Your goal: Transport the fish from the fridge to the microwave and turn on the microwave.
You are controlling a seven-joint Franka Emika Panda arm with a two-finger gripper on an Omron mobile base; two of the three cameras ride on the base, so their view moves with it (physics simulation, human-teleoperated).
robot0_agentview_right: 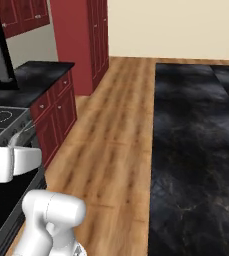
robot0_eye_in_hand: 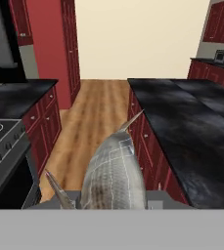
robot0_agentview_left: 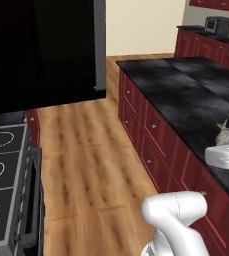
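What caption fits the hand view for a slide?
Gripper holding the fish above the wooden floor.

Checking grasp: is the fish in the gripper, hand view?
Yes, the fish sits between the gripper fingertips, tail pointing away.

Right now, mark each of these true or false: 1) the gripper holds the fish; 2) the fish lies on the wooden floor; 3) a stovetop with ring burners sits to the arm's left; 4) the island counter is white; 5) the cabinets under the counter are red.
1) The gripper holds the fish. True: in the hand view the fish sits between the finger tips, tail pointing away.
2) The fish lies on the floor. False: it is carried in the gripper, above counter height.
3) A stovetop with ring burners sits to the arm's left. True.
4) The island counter is white. False: it is black and marbled.
5) The cabinets under the counter are red. True.
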